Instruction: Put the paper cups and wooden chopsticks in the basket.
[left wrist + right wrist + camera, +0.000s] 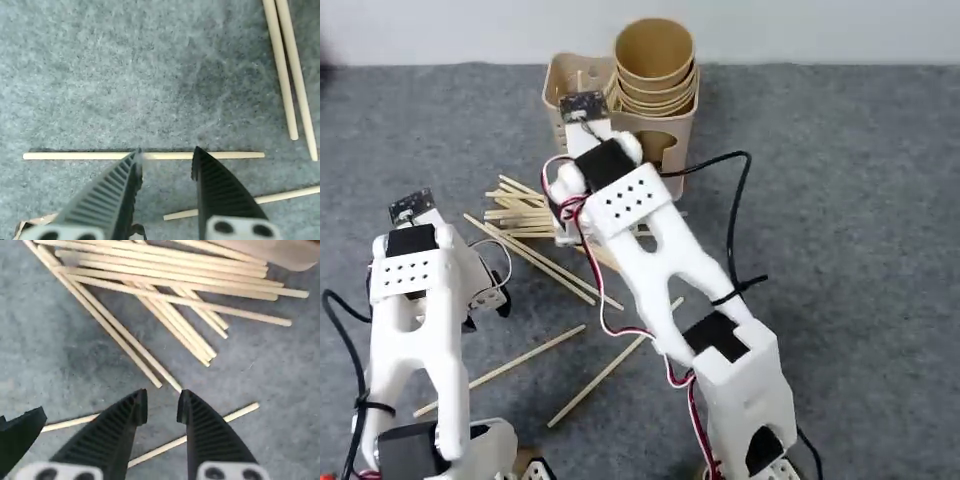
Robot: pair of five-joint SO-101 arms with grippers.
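The left gripper (167, 154) is partly open and empty, its tips right at a single chopstick (75, 156) lying crosswise on the grey counter (125, 65), though I cannot quite tell whether they touch it. The right gripper (162, 399) is open by only a narrow gap and grips nothing, with the end of one stick just beyond its tips and the loose pile of chopsticks (170, 285) spread farther ahead. Beyond that pile stands the basket (565, 100), with a stack of cups (655, 60) already inside it.
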